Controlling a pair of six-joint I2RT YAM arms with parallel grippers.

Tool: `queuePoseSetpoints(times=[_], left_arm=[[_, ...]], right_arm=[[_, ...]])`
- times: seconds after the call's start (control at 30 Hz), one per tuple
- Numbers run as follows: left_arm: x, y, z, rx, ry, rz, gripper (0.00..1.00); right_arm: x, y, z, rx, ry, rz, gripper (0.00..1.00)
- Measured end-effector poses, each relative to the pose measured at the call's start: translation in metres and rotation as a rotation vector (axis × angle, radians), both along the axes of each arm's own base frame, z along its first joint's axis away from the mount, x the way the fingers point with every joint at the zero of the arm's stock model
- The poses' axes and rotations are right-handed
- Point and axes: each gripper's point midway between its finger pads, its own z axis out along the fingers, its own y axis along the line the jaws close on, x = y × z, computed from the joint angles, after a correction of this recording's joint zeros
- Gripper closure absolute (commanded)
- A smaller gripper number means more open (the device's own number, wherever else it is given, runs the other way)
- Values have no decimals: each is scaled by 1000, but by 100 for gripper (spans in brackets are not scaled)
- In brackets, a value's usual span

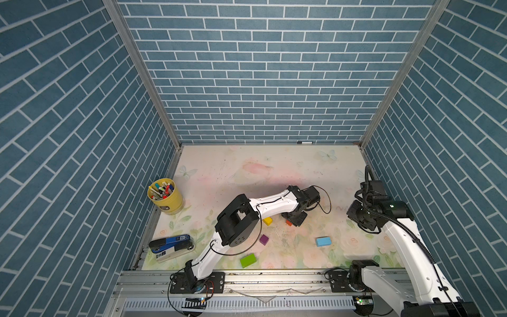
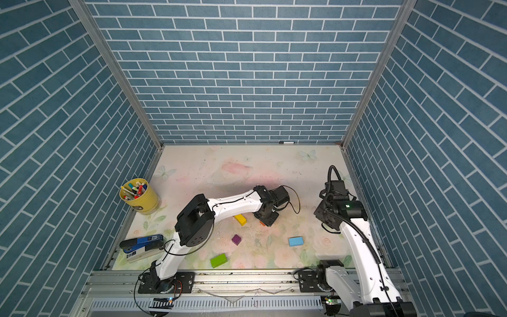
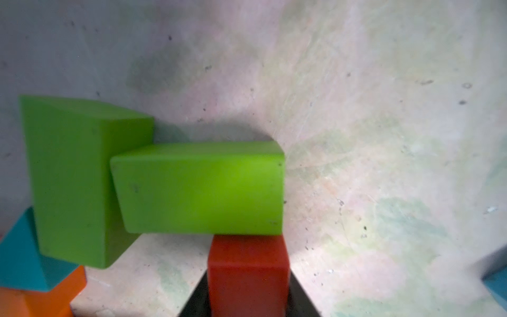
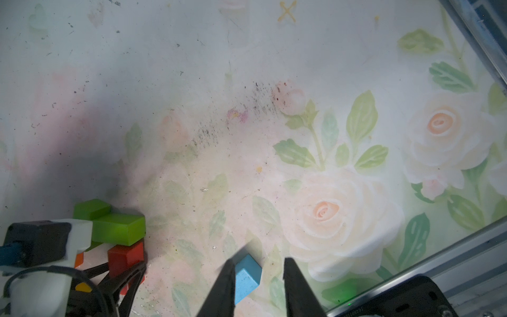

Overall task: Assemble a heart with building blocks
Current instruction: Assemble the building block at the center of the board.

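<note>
Since the red brick (image 3: 248,255) should, I think, meet the middle green brick (image 3: 200,189) to continue the outline, my left gripper (image 3: 248,291) pinches it at bottom centre.

- Floral-print table (image 1: 247,170), scuffed and speckled
- Near its left edge: yellow cup (image 1: 167,201) of pens, blue-and-white stapler (image 1: 171,245) lying flat
- Loose, well apart: purple cube (image 1: 264,239), light-blue brick (image 1: 323,241), green brick (image 1: 248,260)
- Two more green bricks (image 3: 200,189) touching each other
</note>
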Motion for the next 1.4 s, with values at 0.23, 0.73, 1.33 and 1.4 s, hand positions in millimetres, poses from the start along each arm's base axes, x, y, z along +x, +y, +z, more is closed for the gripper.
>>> queuePoseSetpoints(times=[0.23, 0.73, 1.33, 1.4], left_arm=[[1, 0, 0, 0, -3, 5, 54], [-1, 4, -7, 8, 2, 14, 34], [-1, 98, 137, -224, -123, 258, 26], [-4, 118, 128, -204, -111, 303, 26]], right_arm=[[1, 4, -4, 23, 2, 9, 70], [17, 47, -52, 164, 98, 119, 78], [77, 101, -97, 136, 220, 257, 45], [85, 108, -101, 115, 228, 286, 44]])
